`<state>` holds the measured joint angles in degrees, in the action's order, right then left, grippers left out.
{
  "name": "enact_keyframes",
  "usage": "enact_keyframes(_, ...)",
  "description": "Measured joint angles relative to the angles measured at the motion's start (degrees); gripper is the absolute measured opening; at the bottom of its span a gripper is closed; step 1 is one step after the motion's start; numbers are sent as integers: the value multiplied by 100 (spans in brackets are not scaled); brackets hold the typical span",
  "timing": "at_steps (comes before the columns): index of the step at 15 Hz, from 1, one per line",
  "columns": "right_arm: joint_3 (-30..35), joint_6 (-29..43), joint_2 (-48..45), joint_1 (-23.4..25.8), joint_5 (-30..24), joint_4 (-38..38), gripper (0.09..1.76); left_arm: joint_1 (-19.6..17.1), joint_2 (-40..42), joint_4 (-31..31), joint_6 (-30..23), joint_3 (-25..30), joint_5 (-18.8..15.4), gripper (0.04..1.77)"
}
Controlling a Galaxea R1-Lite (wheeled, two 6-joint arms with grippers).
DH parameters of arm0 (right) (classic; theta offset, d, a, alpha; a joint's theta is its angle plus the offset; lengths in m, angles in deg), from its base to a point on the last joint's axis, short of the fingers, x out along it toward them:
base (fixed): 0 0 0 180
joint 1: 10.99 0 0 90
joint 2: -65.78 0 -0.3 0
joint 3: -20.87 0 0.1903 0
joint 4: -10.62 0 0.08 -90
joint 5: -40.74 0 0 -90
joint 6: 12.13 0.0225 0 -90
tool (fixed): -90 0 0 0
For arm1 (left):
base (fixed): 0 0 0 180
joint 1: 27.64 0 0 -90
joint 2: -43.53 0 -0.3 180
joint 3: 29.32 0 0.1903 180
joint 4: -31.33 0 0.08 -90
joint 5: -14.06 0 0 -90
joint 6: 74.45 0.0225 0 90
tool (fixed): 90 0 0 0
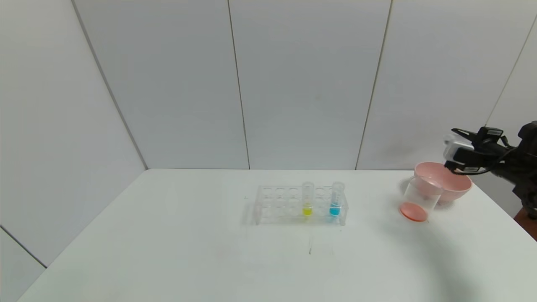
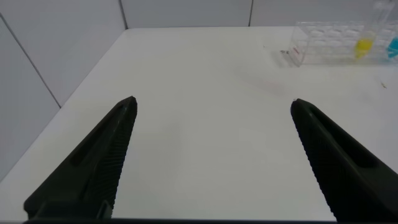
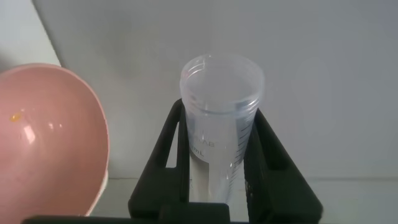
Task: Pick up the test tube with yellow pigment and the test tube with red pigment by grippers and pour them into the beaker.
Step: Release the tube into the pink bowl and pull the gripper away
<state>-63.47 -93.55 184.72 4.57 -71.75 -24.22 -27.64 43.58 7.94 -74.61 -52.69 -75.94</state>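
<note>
Fingers [image 2: 93,165] of left gripper [image 2: 211,158] spread wide over bare table [image 1: 168,243]. Midtable, one clear rack [image 1: 300,205] with two upright tubes: test tube with yellow pigment [image 1: 307,199], then blue tube [image 1: 335,199]. Farther right, one beaker [image 1: 419,199] with red liquid, touching one pink bowl [image 1: 444,182]. Right gripper [image 3: 217,155] pinching one clear tube [image 3: 221,112], mouth pointing away from wrist.

Standing upright at frame centre, test tube with yellow pigment [image 1: 307,201]; at right, clear beaker [image 1: 419,200] with red liquid at its base; mid-frame in wrist view, empty-looking test tube with red pigment [image 3: 221,118].
</note>
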Motion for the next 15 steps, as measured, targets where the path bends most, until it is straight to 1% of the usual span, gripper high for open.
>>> enact_keyframes(2,-391,1429,9,-102,739,367,56,0,0,2,0,0,-2,176)
enact_keyframes(4,-885,2999,34,-185,1335,1064,56,0,0,2,0,0,0,176)
enact_keyframes(5,-1031,3730,55,-207,1448,1273,56,0,0,2,0,0,0,176)
enact_keyframes(7,-1226,5430,119,-218,1565,1636,56,0,0,2,0,0,0,176)
enact_keyframes(9,-1318,6807,234,-223,1607,1869,56,0,0,2,0,0,0,176)
enact_keyframes(10,-1337,7250,312,-217,1614,1915,56,0,0,2,0,0,0,176)
enact_keyframes(12,-1353,7809,485,-210,1618,1937,56,0,0,2,0,0,0,176)
enact_keyframes(15,-1329,7957,723,-212,1620,1941,56,0,0,2,0,0,0,176)
